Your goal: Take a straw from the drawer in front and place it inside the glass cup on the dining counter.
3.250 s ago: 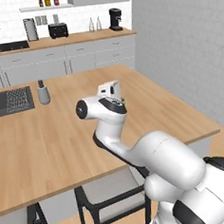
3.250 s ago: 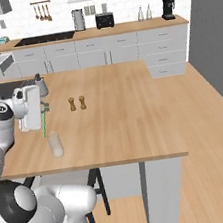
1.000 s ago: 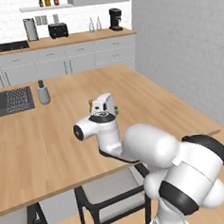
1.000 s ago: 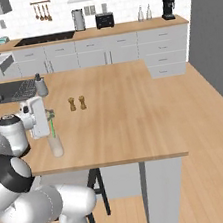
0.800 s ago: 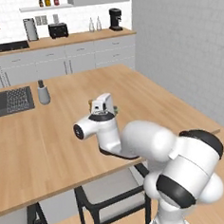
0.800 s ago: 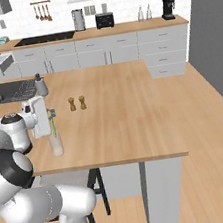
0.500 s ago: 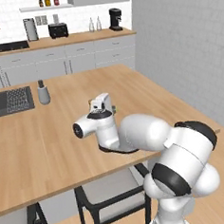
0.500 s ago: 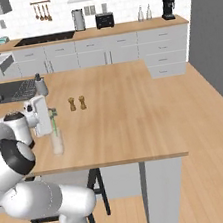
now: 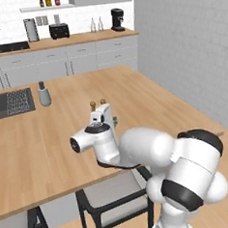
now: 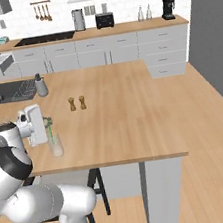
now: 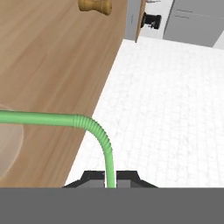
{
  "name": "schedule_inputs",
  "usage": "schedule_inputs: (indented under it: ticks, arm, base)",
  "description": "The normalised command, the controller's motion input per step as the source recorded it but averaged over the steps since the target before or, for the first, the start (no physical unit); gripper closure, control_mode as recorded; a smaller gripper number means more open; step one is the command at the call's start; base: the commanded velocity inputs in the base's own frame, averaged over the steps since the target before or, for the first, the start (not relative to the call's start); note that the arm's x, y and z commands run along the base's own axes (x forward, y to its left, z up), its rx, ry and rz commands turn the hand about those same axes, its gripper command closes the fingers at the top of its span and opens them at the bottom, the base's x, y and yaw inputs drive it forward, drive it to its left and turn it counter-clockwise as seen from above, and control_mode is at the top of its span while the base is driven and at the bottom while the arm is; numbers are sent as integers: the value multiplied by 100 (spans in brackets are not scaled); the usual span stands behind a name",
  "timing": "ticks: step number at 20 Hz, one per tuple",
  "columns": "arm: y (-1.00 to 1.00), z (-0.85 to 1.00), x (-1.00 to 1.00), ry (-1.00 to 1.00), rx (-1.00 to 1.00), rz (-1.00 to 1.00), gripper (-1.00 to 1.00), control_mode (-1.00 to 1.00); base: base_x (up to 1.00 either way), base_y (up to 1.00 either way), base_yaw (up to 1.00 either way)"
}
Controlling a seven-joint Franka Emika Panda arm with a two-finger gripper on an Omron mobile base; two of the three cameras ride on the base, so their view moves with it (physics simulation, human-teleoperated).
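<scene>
Your gripper (image 11: 110, 178) is clamped shut on the straw (image 11: 94, 126), which comes up between the two dark tips in the hand view, bends at its ribbed elbow and runs off toward the glass cup (image 11: 9, 144) at the left edge. From the right base view you can see the gripper (image 10: 47, 129) sitting right above the glass cup (image 10: 56, 145), with the green straw (image 10: 50, 132) reaching down into it; how deep it goes I can't make out. The cup stands near the front edge of the wood tabletop (image 10: 123, 111), well apart from the two little wooden shakers (image 10: 77, 103). Further back there's a grey canister (image 10: 41, 85) beside the dark sink (image 10: 10, 91).
</scene>
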Motion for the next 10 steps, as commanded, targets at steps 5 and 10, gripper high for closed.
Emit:
schedule_inputs:
  ticks: [5,10]
  arm:
    - [-1,-25,-6,0,0,-2,100,-100]
    - [0,-22,0,0,0,-1,-100,-100]
  base:
    - [0,0,0]
    - [0,0,0]
